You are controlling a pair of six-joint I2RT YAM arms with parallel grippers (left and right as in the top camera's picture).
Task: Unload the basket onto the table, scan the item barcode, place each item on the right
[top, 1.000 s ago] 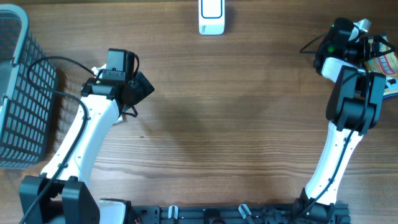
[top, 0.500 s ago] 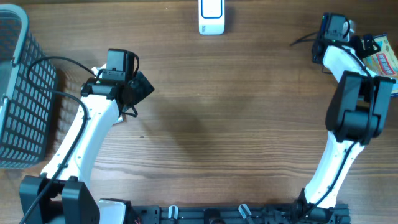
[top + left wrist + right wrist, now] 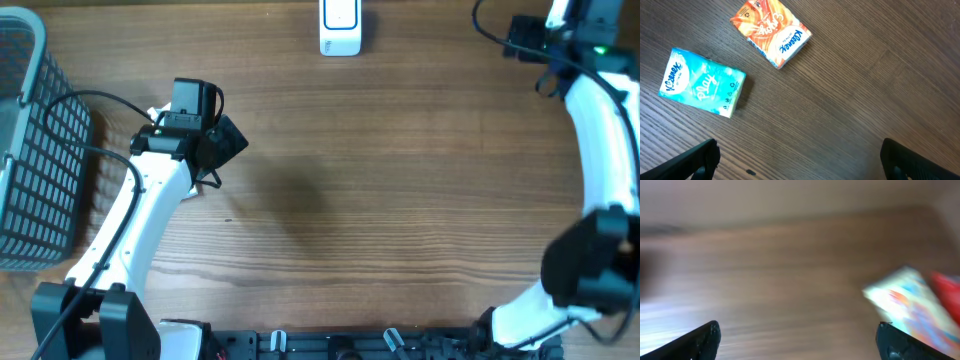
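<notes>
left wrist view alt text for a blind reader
Two Kleenex packs lie apart on a dark wood table: an orange pack near the top, a teal pack at left. The left gripper is open, fingertips in the bottom corners, touching neither.

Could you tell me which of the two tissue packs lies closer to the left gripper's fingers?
The teal pack: it lies just above the finger at the view's lower left; the orange pack sits farther off, by the top edge.
</notes>
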